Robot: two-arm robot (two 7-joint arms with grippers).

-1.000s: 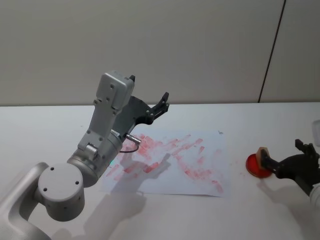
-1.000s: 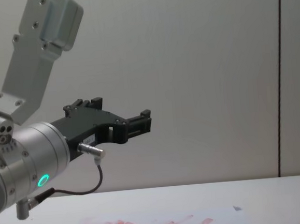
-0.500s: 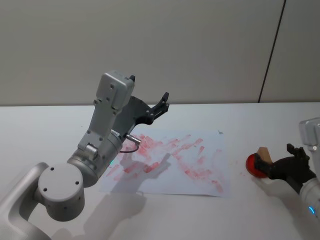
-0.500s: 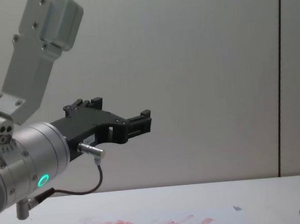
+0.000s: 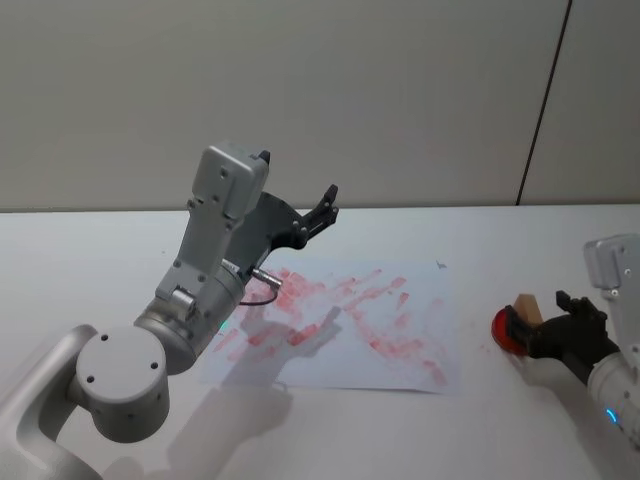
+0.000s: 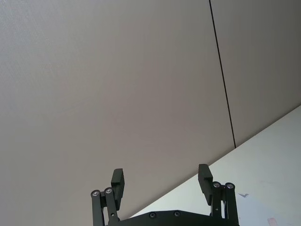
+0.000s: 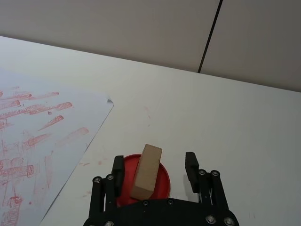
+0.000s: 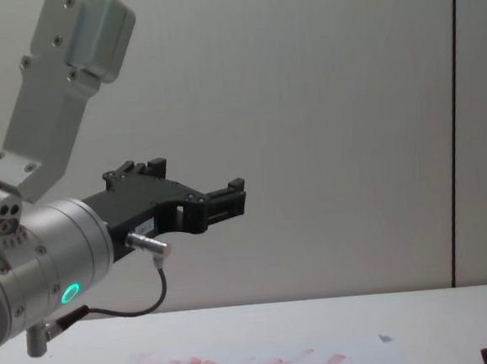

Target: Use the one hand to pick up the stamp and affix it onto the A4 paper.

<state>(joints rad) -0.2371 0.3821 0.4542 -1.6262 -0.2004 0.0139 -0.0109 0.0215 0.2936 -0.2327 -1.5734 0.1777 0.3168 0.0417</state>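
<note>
- Right gripper point(image 5: 535, 312) has swung nearer since a second ago. Head view: its fingers are spread around the stamp point(image 5: 527, 304), which stands on the red ink pad point(image 5: 502, 332) beside the A4 paper point(image 5: 340, 350).
- Left wrist view: the left gripper point(image 6: 160, 172) is parked aloft, fingers spread.
- Right wrist view: the stamp stands between the fingers, with a gap on each side.

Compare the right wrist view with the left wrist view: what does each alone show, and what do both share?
Right wrist view: the right gripper, open around the stamp on a red ink pad. Left wrist view: the left gripper, open, raised before the wall. Both: the table, the wall's dark seam and part of the A4 paper.
</note>
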